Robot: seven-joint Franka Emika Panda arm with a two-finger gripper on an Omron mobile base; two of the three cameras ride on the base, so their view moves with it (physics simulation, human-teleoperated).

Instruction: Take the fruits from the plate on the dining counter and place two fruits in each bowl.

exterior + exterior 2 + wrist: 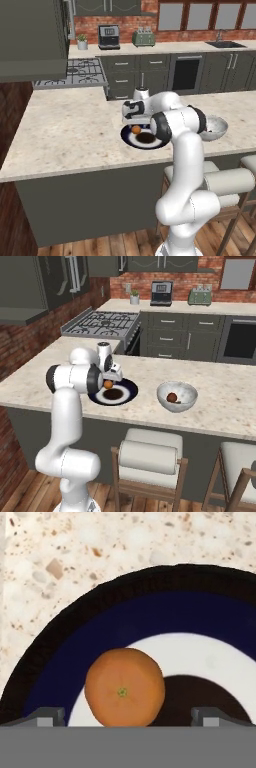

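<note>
Hovering low over the plate [45, 662], the fingers [127, 721] stand wide apart with an orange fruit [124, 687] between them at the bottom centre of the hand view; the two tips flank it with a gap on each side, so nothing is gripped yet. That spread looks chosen to straddle the fruit before closing.

In the right base view the plate [131, 390] lies on the counter [220, 401] left of centre, the orange fruit [108, 384] on its far-left part under the hand. Just right of it, apart from the plate, sits the mottled grey-white bowl [162, 394] with a dark red-brown fruit [171, 397] already inside, which suggests this bowl still wants one more. In the left base view the arm hides only part of the plate [128, 137], and the same bowl [219, 131] peeks out at the right of the arm.

No brand, label or writing can be read anywhere.
</note>
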